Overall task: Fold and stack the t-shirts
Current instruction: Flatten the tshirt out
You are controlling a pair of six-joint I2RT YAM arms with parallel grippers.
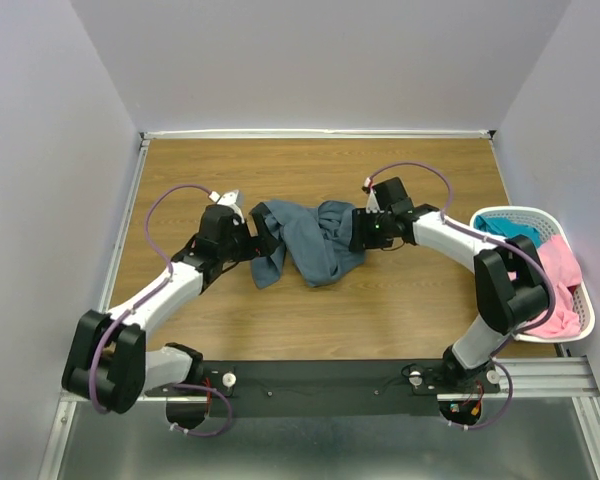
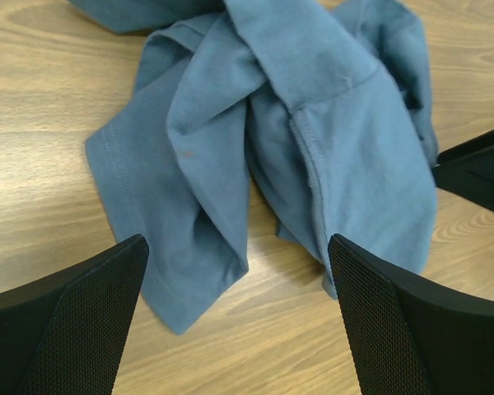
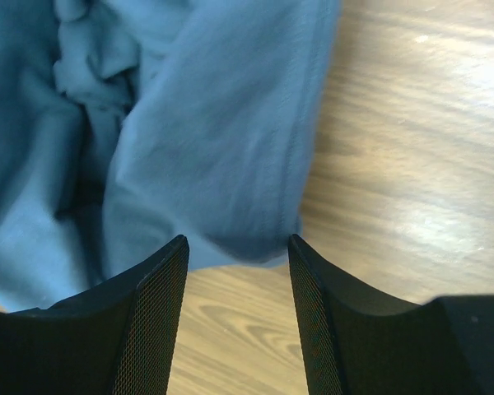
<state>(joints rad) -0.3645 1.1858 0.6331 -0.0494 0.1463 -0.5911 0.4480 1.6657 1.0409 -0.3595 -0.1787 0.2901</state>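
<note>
The slate blue-grey t-shirt point(image 1: 315, 240) lies crumpled in the middle of the wooden table. My left gripper point(image 1: 263, 238) is open at its left edge; in the left wrist view the shirt point(image 2: 296, 140) lies just ahead of the open jaws point(image 2: 239, 271), which hold nothing. My right gripper point(image 1: 357, 232) is open at the shirt's right edge; in the right wrist view a fold of the shirt point(image 3: 206, 140) lies just ahead of the open, empty jaws point(image 3: 239, 247). The pink t-shirt point(image 1: 562, 285) and the teal t-shirt point(image 1: 500, 228) lie in the basket.
A white slotted basket point(image 1: 528, 214) stands at the table's right edge, next to the right arm. White walls enclose the table on three sides. A black rail point(image 1: 330, 380) with the arm bases runs along the near edge.
</note>
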